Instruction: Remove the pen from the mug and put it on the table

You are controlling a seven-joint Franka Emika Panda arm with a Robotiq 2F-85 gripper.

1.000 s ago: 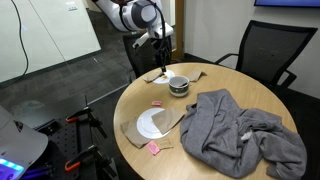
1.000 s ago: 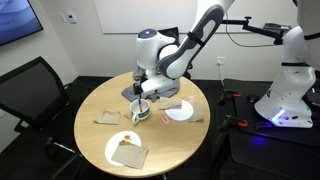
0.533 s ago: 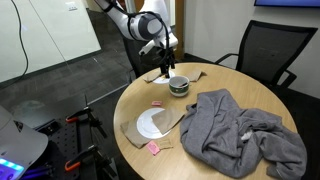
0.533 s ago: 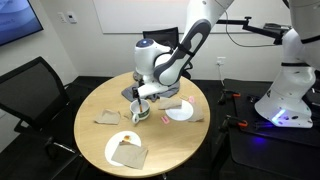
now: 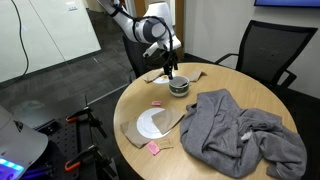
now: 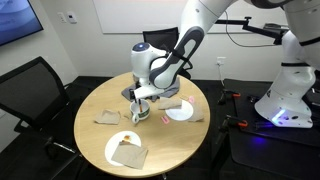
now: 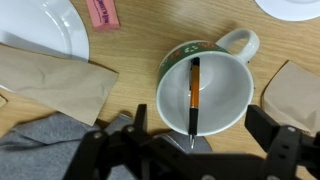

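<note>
The mug [image 7: 203,92] is white inside with a banded outside and stands on the tan round table [image 7: 140,45]. The pen [image 7: 195,95], orange above and dark below, lies inside it, leaning across the bowl with its tip at the near rim. My gripper [image 7: 200,130] is open and empty, directly above the mug, with one finger on either side of it. In both exterior views the gripper [image 5: 172,68] [image 6: 143,97] hangs just over the mug [image 5: 179,86] [image 6: 140,113] on the table [image 5: 140,100] [image 6: 100,105].
A grey cloth [image 5: 235,130] [image 7: 50,150] lies close to the mug. Brown paper napkins [image 7: 55,80] [image 7: 295,95], white plates [image 5: 152,125] [image 6: 181,112] [image 7: 45,25] and pink pieces [image 7: 103,12] [image 5: 153,148] surround it. Office chairs [image 5: 265,50] [image 6: 30,85] stand at the table's edge.
My gripper has moved down and sideways from beside the mug to right above it. The mug and pen have not moved.
</note>
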